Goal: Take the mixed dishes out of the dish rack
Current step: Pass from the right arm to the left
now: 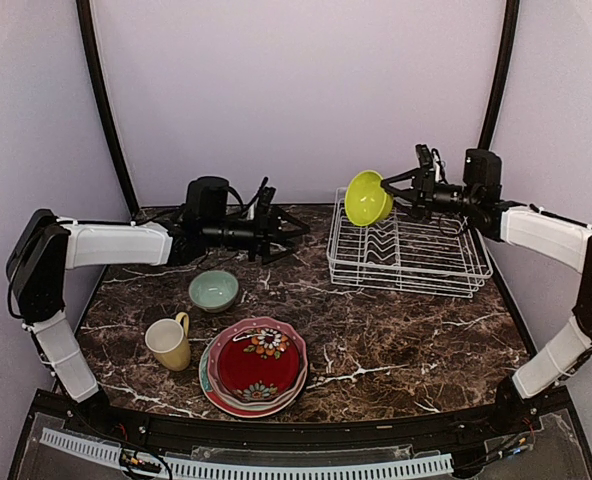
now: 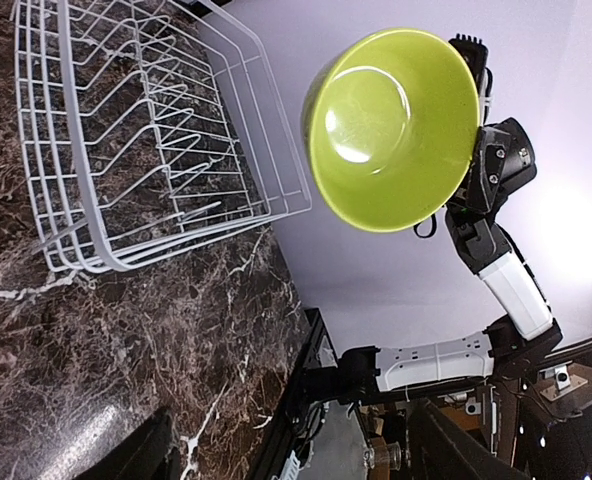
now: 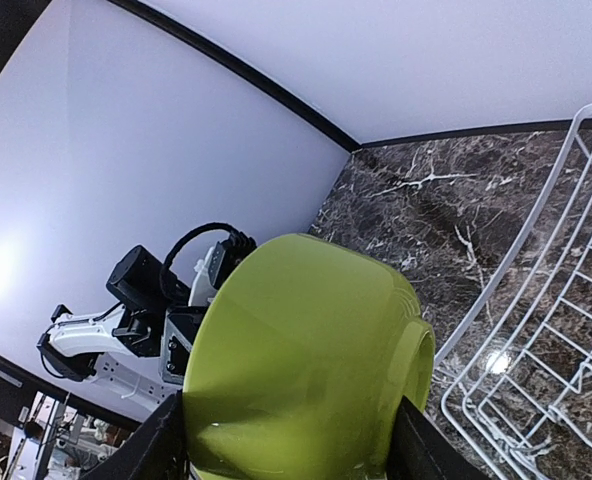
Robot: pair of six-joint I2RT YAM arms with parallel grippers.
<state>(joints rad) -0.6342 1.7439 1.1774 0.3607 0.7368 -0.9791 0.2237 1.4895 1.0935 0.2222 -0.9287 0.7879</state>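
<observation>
The right end effector (image 1: 400, 187) clasps lime-green bowl (image 1: 367, 198), seemingly between its rim and base, above left end of dish rack (image 1: 401, 289); left end effector (image 1: 289, 228), released, hangs farther left.

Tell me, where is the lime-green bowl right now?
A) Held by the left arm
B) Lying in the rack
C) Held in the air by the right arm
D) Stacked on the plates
C: the right gripper grips the lime-green bowl clear above the dish rack corner.
</observation>
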